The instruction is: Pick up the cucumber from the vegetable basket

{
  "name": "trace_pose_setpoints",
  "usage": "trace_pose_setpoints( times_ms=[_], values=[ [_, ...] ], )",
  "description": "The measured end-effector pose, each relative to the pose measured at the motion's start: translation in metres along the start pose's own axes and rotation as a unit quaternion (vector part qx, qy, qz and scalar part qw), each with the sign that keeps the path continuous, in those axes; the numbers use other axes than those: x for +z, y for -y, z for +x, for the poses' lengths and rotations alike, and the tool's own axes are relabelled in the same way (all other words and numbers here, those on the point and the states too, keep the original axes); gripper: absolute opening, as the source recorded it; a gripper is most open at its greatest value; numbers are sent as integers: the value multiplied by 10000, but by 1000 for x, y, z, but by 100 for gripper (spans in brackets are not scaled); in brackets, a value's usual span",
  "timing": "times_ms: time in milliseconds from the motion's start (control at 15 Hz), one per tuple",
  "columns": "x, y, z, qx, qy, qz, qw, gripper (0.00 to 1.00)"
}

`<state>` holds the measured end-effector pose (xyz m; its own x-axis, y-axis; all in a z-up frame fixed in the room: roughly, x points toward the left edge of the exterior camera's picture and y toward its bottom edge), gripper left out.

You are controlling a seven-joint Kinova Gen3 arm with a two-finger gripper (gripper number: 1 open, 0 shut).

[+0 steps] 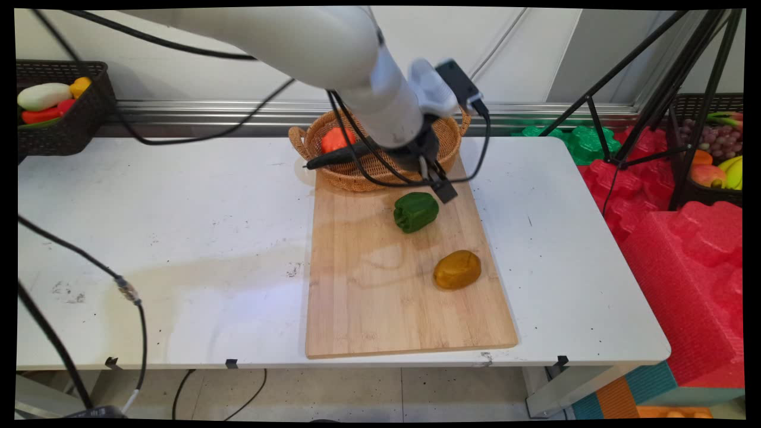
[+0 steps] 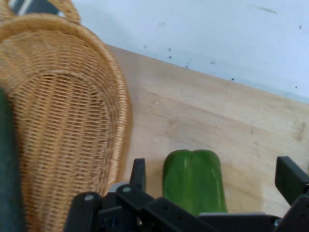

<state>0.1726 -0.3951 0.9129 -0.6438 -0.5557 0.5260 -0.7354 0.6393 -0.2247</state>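
Green is what sits right under your hand (image 1: 437,181): a green bell pepper (image 1: 415,211) lies on the wooden cutting board (image 1: 380,297), and in the hand view it shows between the two fingers (image 2: 139,175), which stand wide apart and grip nothing. The fingers flank the pepper (image 2: 194,180) with clear gaps on both sides; they do not touch the board. Just behind the hand, the wicker basket (image 1: 339,172) rests at the far end of the board, its rim near the pepper. Inside it you can see an orange-red piece (image 1: 336,139) and a dark elongated object (image 1: 333,159), partly hidden by the arm. Nearer to you on the board, well apart from the pepper, lies a brownish-yellow rounded item (image 1: 456,269). The board rests on the white desk (image 1: 148,238).
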Motion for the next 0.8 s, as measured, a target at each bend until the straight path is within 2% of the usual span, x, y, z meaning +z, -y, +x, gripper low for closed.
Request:
trace_pose_setpoints(
  times_ms=[200,467,800],
  values=[
    [-34,10,-8,-103,-153,82,9998,100],
    [-65,25,-26,-254,-195,242,9992,100],
    [-94,62,-51,-538,-105,670,9962,100]
  ],
)
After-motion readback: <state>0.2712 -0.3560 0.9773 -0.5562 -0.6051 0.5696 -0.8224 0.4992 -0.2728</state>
